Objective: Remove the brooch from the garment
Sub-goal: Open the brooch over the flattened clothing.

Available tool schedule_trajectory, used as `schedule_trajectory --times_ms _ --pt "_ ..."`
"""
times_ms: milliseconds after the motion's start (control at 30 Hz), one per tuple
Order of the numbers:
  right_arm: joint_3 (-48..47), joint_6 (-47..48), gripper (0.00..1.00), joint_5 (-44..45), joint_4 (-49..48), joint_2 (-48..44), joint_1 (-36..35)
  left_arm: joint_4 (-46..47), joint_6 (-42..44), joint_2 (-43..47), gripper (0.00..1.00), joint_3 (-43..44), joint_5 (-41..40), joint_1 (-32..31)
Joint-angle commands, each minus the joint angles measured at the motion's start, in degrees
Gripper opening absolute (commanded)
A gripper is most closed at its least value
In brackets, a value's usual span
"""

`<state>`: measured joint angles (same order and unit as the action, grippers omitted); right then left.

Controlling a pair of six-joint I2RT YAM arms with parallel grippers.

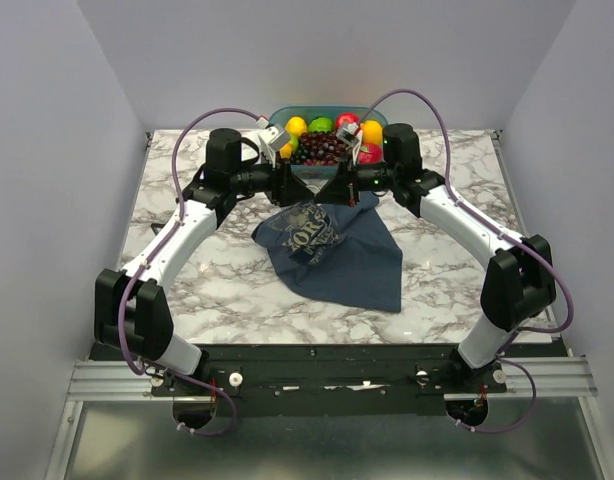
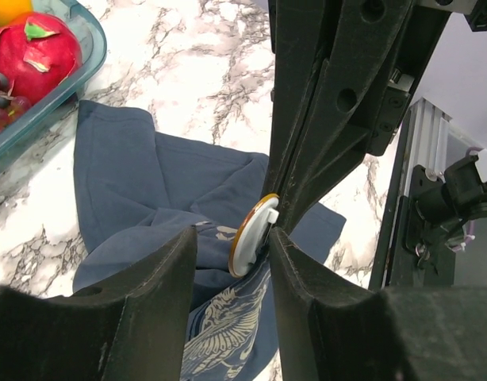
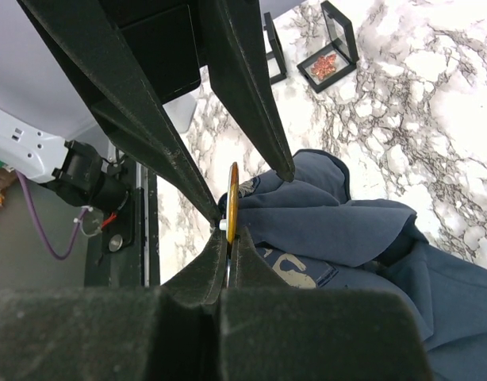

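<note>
Watching both wrist views, I see right fingers (image 3: 192, 278) clenched on the brooch (image 3: 233, 194) at the garment's (image 3: 362, 230) 12 o'clock edge; left fingers (image 2: 160, 278) stand released, straddling it, one either side.

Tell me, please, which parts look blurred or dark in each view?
Top external view: even soft light, everything sharp. Left wrist view: the left claw's fingers are black and soft, the brooch is crisp. Right wrist view: right claw's fingers blurred, table sharp.
</note>
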<state>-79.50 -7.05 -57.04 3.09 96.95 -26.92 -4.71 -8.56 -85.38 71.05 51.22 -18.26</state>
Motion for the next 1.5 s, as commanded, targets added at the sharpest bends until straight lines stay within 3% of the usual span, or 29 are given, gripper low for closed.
schedule_trajectory --times_ms 0,667,1000,1233,1467 --pt "-0.9 0.9 0.0 -1.6 -0.9 -0.9 -0.1 -0.8 1.1 -1.0 0.47 2.6 -1.6 -1.3" --pt "-1.9 2.3 0.0 -2.3 -0.4 -0.8 -0.1 -7.2 7.4 0.4 0.37 0.5 -19.8 -4.7" --pt "-2.6 6.4 0.0 -3.0 1.8 -1.3 -0.6 -5.2 2.5 0.4 0.3 -1.8 -19.5 -4.2" --pt "-4.4 12.8 0.0 -2.3 5.8 -1.5 -2.7 -3.6 -4.4 -4.3 0.22 4.4 -21.9 -4.3" --pt "-4.9 17.3 0.0 -1.1 7.7 -2.8 -4.1 -2.9 -11.6 -7.2 0.21 7.2 -24.6 -4.4"
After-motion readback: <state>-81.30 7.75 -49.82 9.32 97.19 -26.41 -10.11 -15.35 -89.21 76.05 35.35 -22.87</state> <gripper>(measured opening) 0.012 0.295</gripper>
